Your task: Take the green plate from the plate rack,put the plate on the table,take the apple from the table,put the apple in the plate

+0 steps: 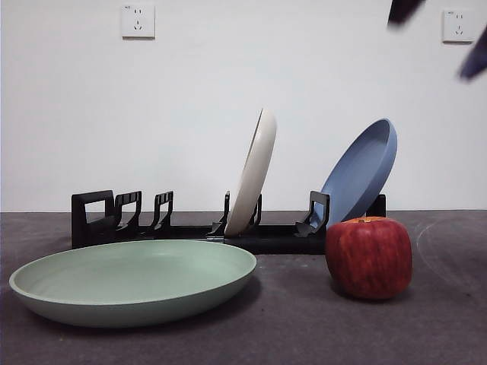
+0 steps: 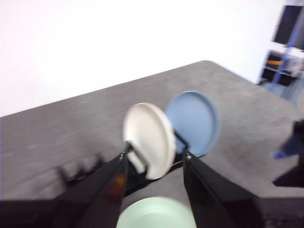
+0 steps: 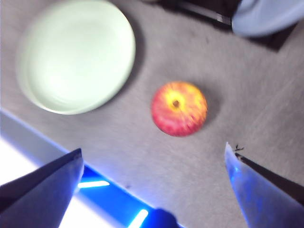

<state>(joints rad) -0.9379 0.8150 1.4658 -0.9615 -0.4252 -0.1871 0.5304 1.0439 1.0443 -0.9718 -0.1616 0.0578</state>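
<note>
The green plate [image 1: 133,281] lies flat and empty on the table [image 1: 289,327], in front of the plate rack [image 1: 190,224]. The red apple [image 1: 369,257] stands on the table to the plate's right, apart from it. In the right wrist view the apple [image 3: 179,108] and green plate [image 3: 76,54] lie below my right gripper [image 3: 154,159], which hangs high above the apple, open and empty. My left gripper [image 2: 154,159] is open and empty, high above the rack, with the green plate [image 2: 154,213] showing between its jaws. Only my right gripper shows in the front view, as dark tips at the top right.
A cream-white plate [image 1: 253,171] and a blue plate [image 1: 361,173] lean upright in the rack. The table's near edge [image 3: 47,137] runs close to the green plate and the apple. Two wall sockets are on the white wall behind.
</note>
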